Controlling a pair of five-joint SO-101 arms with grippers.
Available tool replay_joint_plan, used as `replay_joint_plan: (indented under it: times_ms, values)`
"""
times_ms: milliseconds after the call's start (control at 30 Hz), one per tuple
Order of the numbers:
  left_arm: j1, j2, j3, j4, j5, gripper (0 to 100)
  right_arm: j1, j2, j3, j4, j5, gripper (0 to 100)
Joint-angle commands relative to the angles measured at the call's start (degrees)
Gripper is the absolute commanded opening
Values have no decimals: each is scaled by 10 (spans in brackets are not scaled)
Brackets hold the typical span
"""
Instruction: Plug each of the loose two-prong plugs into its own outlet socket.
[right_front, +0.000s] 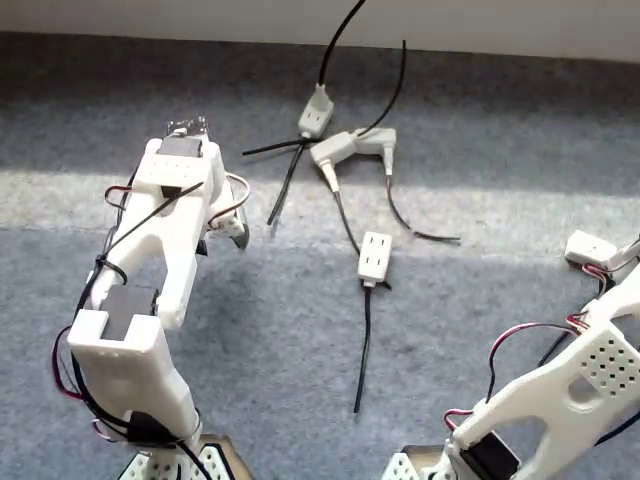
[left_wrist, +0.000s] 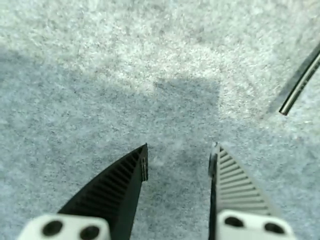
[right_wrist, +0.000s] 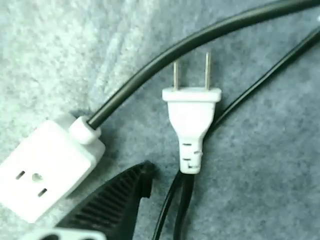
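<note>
Approach step, nothing plugged in yet: left gripper (left_wrist: 180, 155) open and empty over bare table (right_front: 300, 380). One plug (right_wrist: 191, 117) lies free just beside a socket (right_wrist: 47, 167), at the table's right side. Near it, right gripper (right_wrist: 135, 192), wide open. Next: grip the plug body, line its prongs up with the slots.

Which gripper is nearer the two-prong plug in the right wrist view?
Right. The right gripper sits just beside the plug, near its cord end. The left gripper hangs over bare carpet, a thin cord off to one side.
</note>
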Motion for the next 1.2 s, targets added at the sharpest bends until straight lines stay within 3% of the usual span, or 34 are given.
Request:
replay_joint_plan:
  times_ms: [0, 467, 567, 733, 967, 1167]
  values:
    - [1, -24, -2, -6, 5, 210, -13, 72, -84, 9, -8, 624]
    - [1, -23, -2, -6, 5, 210, 4, 148, -318, 225, -8, 611]
    - [0, -23, -2, -4, 5, 210, 10, 148, -319, 247, -8, 533]
    - [-1, -23, -1, -3, 5, 210, 28, 149, -319, 230, -1, 310]
    - [-1, -23, -1, -3, 5, 210, 29, 148, -320, 196, 126, 12]
    - [-1, -23, -1, -3, 5, 210, 29, 141, -331, 198, 144, 5]
